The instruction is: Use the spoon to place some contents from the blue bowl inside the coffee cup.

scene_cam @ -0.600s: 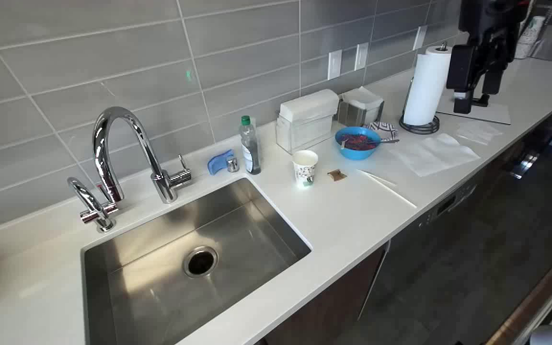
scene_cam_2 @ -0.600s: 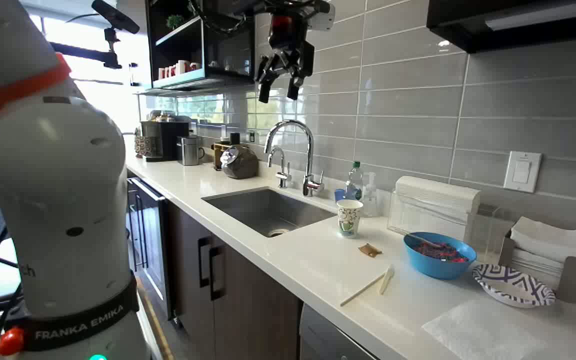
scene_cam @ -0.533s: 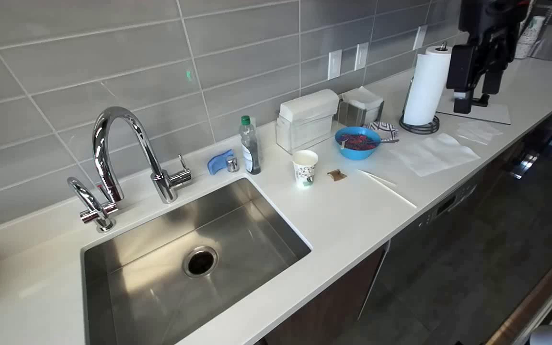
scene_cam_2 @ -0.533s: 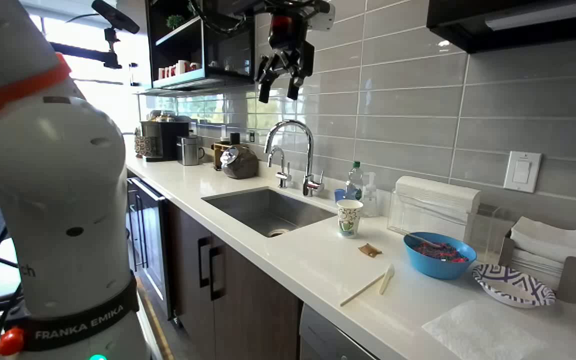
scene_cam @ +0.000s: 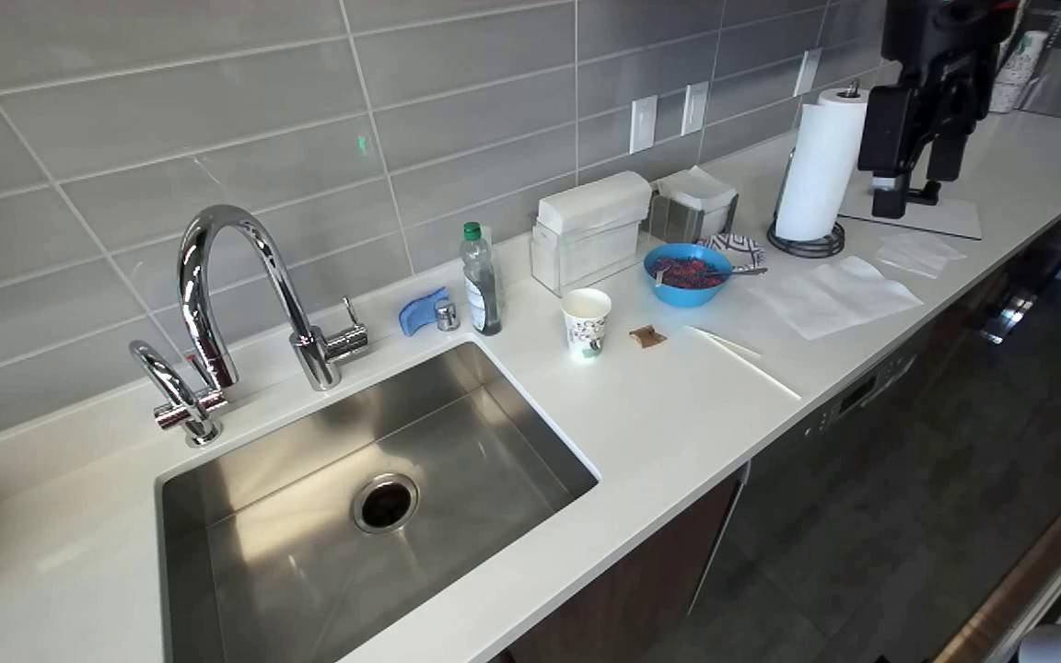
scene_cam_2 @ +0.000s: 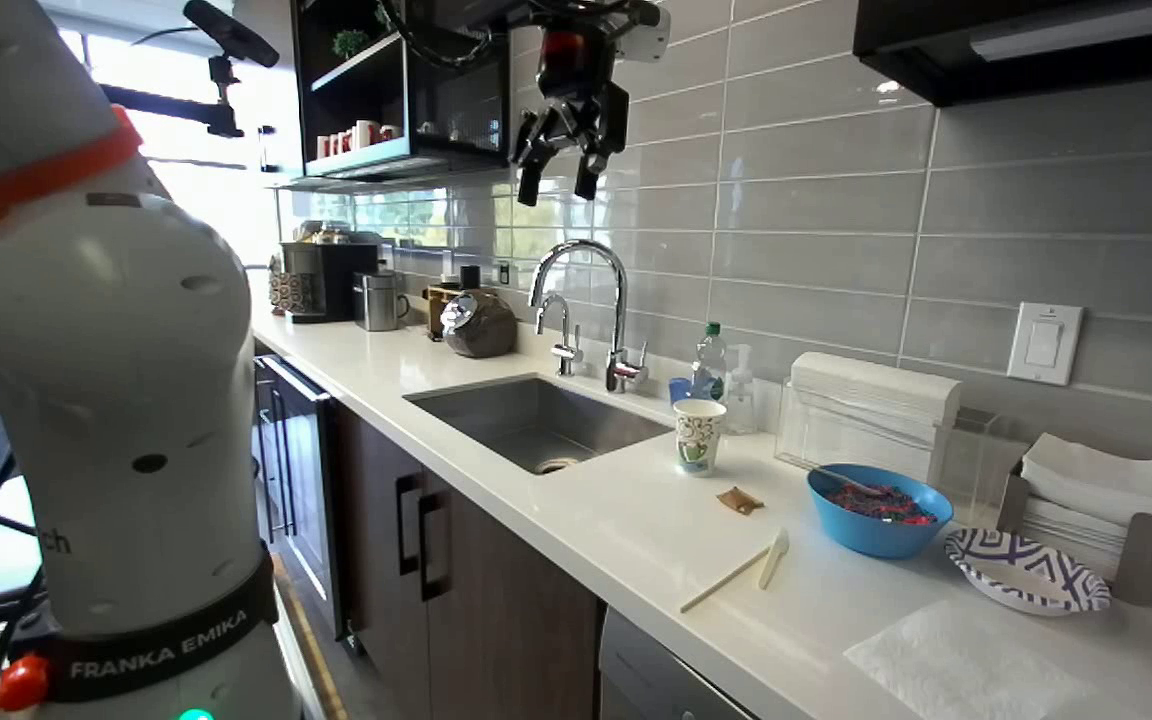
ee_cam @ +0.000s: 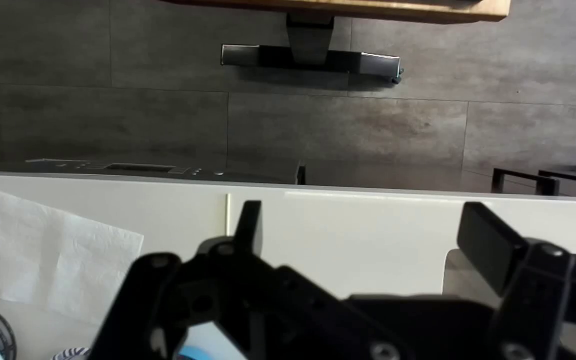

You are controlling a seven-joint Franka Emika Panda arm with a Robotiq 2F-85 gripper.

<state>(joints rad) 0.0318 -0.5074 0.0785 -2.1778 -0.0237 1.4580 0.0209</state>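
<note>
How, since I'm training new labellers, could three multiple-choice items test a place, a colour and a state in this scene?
1. Where does the spoon rest?
A) sink
B) blue bowl
C) coffee cup

2. What colour is the bottle cap?
A) red
B) white
C) green

3. How does the gripper stand?
A) open
B) shut, empty
C) shut on the spoon

1: B, its handle crosses the bowl's rim in both exterior views.
2: C, green in both exterior views.
3: A, its jaws stand well apart in the wrist view.
</note>
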